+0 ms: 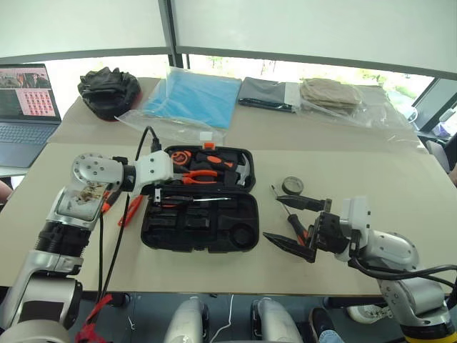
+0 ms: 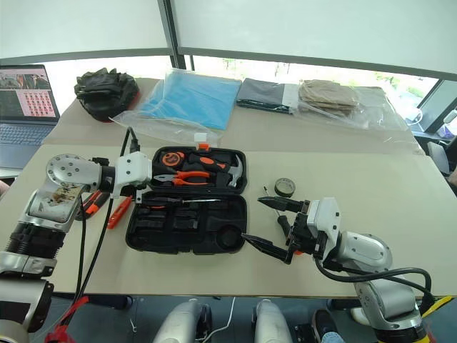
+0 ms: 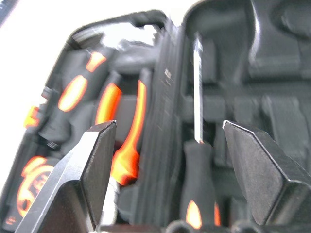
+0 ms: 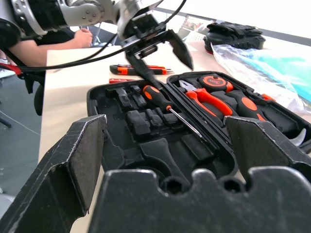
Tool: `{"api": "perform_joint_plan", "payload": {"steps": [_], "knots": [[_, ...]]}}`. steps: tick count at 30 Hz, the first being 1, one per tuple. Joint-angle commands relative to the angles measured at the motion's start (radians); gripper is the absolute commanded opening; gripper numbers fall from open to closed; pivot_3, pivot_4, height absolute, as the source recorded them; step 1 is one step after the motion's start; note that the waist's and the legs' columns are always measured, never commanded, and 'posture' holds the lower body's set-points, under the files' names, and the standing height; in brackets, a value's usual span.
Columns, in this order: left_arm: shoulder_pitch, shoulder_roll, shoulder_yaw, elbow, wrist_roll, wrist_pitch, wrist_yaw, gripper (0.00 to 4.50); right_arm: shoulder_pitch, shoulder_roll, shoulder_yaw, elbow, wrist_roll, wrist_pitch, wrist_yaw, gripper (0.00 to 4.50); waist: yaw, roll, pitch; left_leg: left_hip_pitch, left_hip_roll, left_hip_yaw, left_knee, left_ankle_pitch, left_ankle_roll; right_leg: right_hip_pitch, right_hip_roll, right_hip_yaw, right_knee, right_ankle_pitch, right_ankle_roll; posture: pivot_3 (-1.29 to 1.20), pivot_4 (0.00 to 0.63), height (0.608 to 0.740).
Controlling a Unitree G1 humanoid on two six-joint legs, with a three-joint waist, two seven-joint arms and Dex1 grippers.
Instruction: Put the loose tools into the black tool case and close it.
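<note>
1. Left gripper (image 1: 158,194) hangs over the near-left half of the open black tool case (image 1: 214,239), fingers spread apart, nothing between them.
2. Directly under it, one orange-and-black screwdriver (image 4: 171,109) lies in a recess of the case's near half, shaft pointing right.
3. Right gripper (image 2: 275,227) sits low at the case's near-right corner, fingers wide apart and empty, pointing left toward the case.
4. Case far half holds orange-handled pliers (image 1: 201,177), a hammer (image 1: 243,174) and a round orange-and-black tape measure (image 2: 170,158). Small orange latch (image 1: 208,145) on the far edge.
5. Still loose on the table (image 1: 400,186): second screwdriver (image 1: 291,220) right of the case, partly behind the right gripper; small dark tape roll (image 1: 291,186) just beyond it.
6. Left of the case: black-and-orange utility knife (image 4: 130,69) and a slim orange pen-like tool (image 2: 119,211), partly behind the left arm.
7. Surface: plain beige tabletop, a second table butted on at the far side.
8. Far table: black cloth bundle (image 1: 108,91), blue (image 1: 191,101), dark (image 1: 265,93) and tan (image 1: 330,93) folded fabrics in clear bags.
9. Open laptop (image 1: 27,100) at far left; windows behind. A person's hand (image 4: 83,38) rests at the table edge in the right wrist view.
10. No legible writing or brand.
</note>
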Motion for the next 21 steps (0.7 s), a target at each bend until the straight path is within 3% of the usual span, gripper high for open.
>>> {"api": "perform_joint_plan", "payload": {"steps": [1,6,21], "knots": [[0.040,-0.015,0.028,0.034,-0.026,0.003,0.023,1.90,-0.094,-0.021,-0.002,0.000,-0.012,0.057,-0.029,4.50,-0.005,0.000,0.000,0.000,0.000,0.000,0.000,0.000,0.000,0.000,0.001,0.000,0.000,0.000,0.000,0.00,0.150,0.740],[0.040,-0.045,0.038,0.111,-0.017,-0.005,0.070,0.04,-0.169,-0.015,0.042,0.002,-0.019,0.101,-0.026,4.50,0.001,-0.001,0.000,-0.001,0.000,0.000,0.000,0.000,0.000,-0.001,0.002,-0.001,0.000,0.001,-0.002,0.00,0.150,0.740],[0.085,-0.099,0.040,0.053,-0.057,0.014,0.079,0.04,-0.195,0.032,0.061,0.065,-0.096,0.072,-0.030,4.50,0.002,-0.001,0.000,-0.002,0.000,0.000,0.002,-0.001,0.001,0.000,0.000,-0.001,0.000,0.002,0.000,0.00,0.150,0.740]]}}
